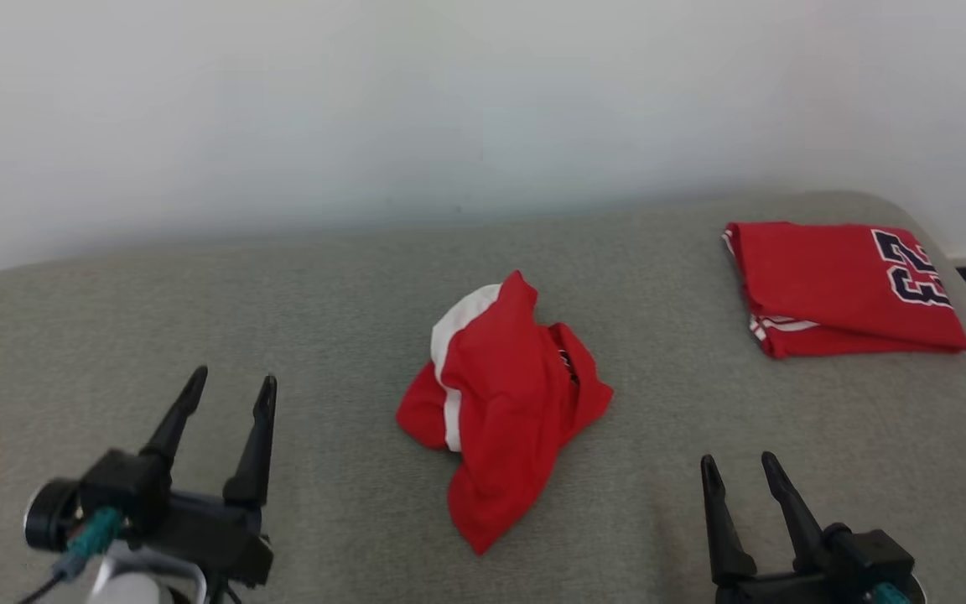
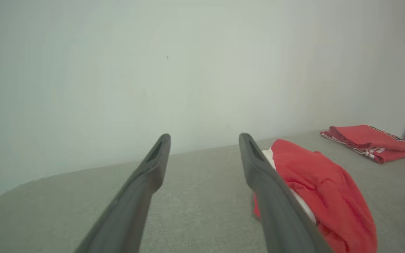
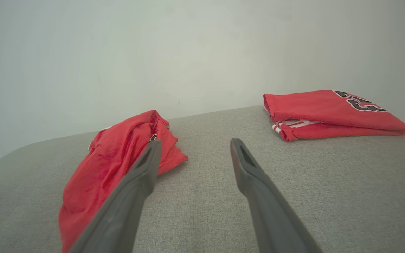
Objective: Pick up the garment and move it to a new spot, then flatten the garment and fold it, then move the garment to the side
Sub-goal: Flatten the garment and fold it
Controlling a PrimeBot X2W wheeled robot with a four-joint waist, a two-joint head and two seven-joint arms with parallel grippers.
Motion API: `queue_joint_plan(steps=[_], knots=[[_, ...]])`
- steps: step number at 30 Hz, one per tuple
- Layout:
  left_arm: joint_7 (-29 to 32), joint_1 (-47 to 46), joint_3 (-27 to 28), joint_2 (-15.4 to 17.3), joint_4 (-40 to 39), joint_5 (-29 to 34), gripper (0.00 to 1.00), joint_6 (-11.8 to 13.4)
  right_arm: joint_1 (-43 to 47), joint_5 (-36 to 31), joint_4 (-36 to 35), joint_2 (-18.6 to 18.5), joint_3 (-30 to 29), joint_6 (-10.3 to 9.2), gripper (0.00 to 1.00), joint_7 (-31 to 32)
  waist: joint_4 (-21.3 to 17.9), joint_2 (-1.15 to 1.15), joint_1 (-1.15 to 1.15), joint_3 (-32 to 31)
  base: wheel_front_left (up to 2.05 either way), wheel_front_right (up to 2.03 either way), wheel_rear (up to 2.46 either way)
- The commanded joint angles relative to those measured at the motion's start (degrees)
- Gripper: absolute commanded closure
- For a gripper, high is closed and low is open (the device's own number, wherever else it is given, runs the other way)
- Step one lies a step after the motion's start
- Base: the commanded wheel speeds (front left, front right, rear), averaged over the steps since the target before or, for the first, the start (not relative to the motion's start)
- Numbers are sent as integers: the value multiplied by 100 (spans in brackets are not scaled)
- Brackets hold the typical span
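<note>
The crumpled red garment [image 1: 504, 403], its white stripe showing, is lying bunched in the middle of the grey cushioned surface [image 1: 324, 319], touching neither of my grippers. My left gripper [image 1: 236, 382] is hovering off to its left and my right gripper [image 1: 739, 461] is hovering nearer me on its right. Both are holding their fingers spread apart, gripping nothing and standing clear of the cloth. A folded red jersey [image 1: 843, 285] with a dark number is sitting well apart at the far right, near the pale wall [image 1: 449, 101].
</note>
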Motion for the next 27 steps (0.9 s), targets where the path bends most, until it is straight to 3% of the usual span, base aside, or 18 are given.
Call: queue_joint_plan(steps=[1,11,18,27], knots=[[29,-169,-73,75,62,-103,0,8,-53,45,15,14,32,-16,0,-23,-351,0,-1,190,0,0,0],[672,-1697,-1008,1108,629,-1136,0,9,-392,406,13,15,71,-16,0,-13,-1372,0,-1,781,0,0,0],[1059,-2558,-1882,1539,962,-1655,0,10,-534,618,6,18,159,-16,0,-13,-1814,0,-1,1151,0,0,0],[1439,-3440,-2893,1858,1528,-2307,0,11,-715,887,-2,21,310,-16,0,-12,-2173,0,-1,1623,0,0,0]])
